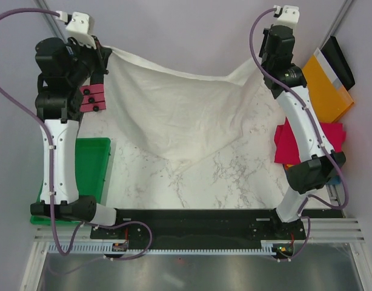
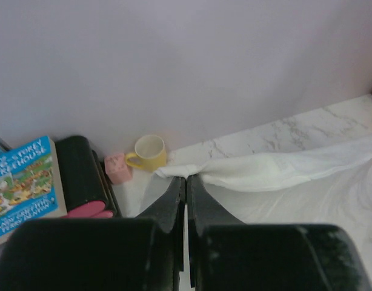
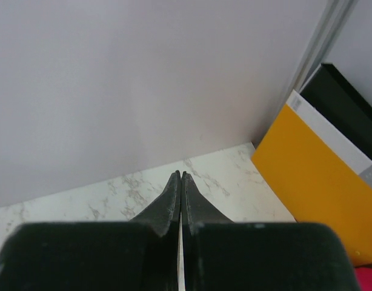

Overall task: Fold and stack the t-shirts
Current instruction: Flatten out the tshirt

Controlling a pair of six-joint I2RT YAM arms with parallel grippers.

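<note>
The white shirt [image 1: 180, 115] is hanging spread across the frame's upper middle, trailing onto the worktop [image 1: 192, 176], unfolded. The left fingers [image 2: 171, 203], pressed together, are pinching its upper-left corner. The right fingers [image 3: 172, 200], likewise closed, appear to be holding the upper-right. A red shirt [image 1: 282, 145] is lying folded at right.

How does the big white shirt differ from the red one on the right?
The white t-shirt is much bigger and hangs opened out over the table. The red t-shirt is gathered into a compact pile at the right edge, partly hidden behind the right arm. Both are soft cloth.
</note>
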